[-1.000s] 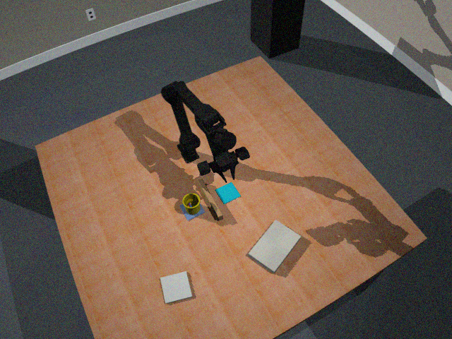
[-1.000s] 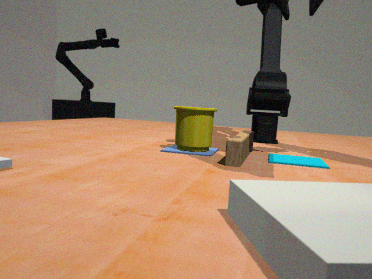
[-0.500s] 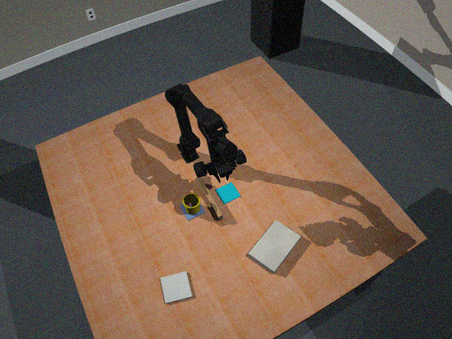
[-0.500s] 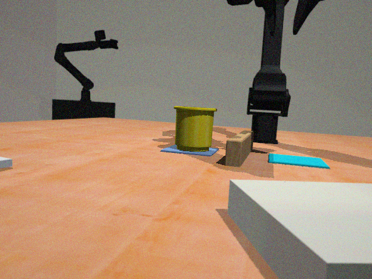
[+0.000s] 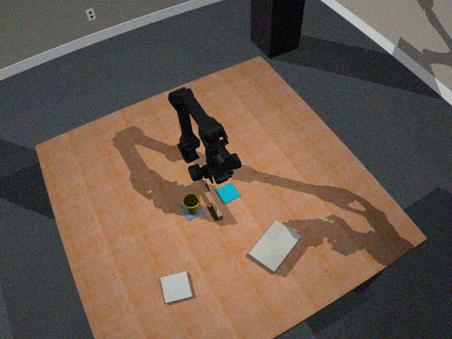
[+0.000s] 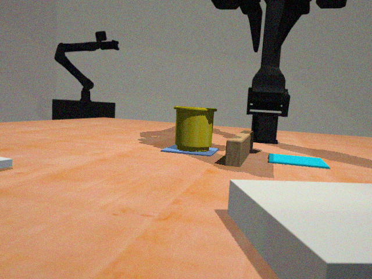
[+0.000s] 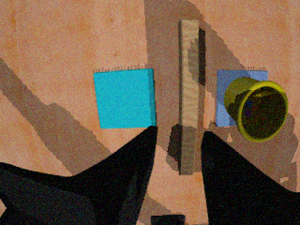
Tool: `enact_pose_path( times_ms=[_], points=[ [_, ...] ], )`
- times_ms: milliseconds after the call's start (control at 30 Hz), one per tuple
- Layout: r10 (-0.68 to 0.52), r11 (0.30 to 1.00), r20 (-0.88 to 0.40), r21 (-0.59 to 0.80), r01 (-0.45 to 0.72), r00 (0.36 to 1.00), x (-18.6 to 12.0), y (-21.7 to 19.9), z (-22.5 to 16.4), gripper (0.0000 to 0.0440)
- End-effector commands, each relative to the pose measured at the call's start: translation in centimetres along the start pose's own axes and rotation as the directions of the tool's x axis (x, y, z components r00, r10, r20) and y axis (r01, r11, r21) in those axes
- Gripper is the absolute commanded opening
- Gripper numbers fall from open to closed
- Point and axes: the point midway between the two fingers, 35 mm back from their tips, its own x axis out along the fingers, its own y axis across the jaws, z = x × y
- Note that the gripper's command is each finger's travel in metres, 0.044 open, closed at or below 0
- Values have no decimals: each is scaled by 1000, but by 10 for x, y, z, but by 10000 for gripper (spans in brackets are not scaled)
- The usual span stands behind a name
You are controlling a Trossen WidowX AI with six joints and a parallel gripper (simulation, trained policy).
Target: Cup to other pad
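Your claw stood above the table, partly open, with nothing gripped. You had the yellow cup upright on the blue pad, apart from the fingers. Between that pad and the cyan pad, you saw a wooden bar. The cup's interior was too dark for you to make out marbles clearly.

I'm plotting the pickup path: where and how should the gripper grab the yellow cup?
Probably the upper wall of the cup, from above, fingers straddling it beneath the flared rim: it stands upright, round and handleless, with the wooden bar alongside.
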Motion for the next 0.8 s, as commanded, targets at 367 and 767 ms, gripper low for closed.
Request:
enact_pose_path(
  times_ms=[367, 767],
  points=[
    [-47, 999, -145, -8, 47, 988, 23, -26, -11, 138],
    [-60, 998, -199, -5, 60, 978, 50, -45, -16, 171]
  ],
)
